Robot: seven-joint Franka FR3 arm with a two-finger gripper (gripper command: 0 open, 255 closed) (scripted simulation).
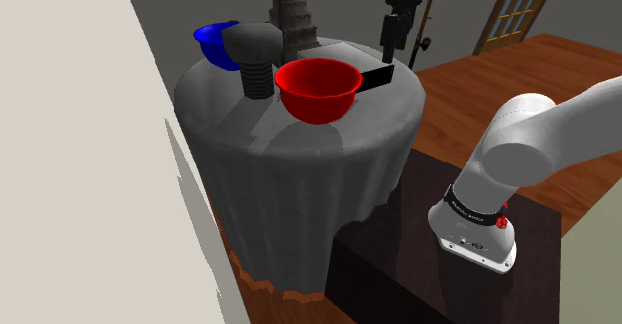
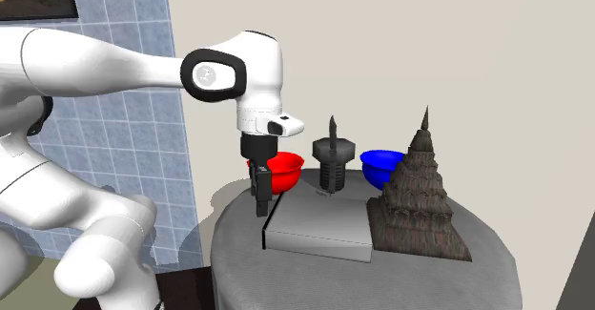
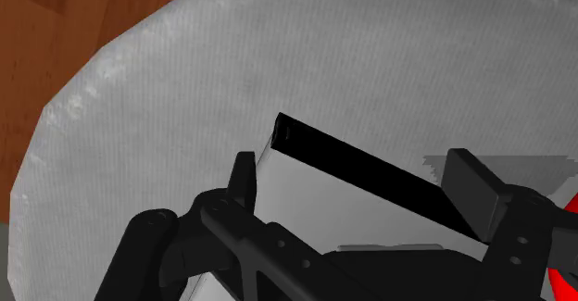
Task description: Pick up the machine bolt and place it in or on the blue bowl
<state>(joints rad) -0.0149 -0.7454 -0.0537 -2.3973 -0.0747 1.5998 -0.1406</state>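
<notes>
The machine bolt [image 1: 255, 59] is a big dark grey bolt standing upright on its threaded end on the round grey-draped table [image 1: 299, 158]; it also appears in the second exterior view [image 2: 331, 163]. The blue bowl [image 1: 215, 43] sits just behind it, touching or nearly so, and shows again as the blue bowl [image 2: 383, 166]. My gripper [image 1: 391, 51] hangs open over the end of a flat grey box [image 2: 319, 227], well away from the bolt. In the wrist view the gripper [image 3: 357, 183] straddles the box's black edge [image 3: 370, 174], fingers apart, holding nothing.
A red bowl [image 1: 317, 89] stands between the bolt and the gripper. A dark tiered tower-shaped ornament [image 2: 418, 198] rises beside the box, near the blue bowl. Wooden floor [image 3: 74, 58] lies beyond the table's rim. A pale wall [image 1: 90, 172] borders the shoulder view's left.
</notes>
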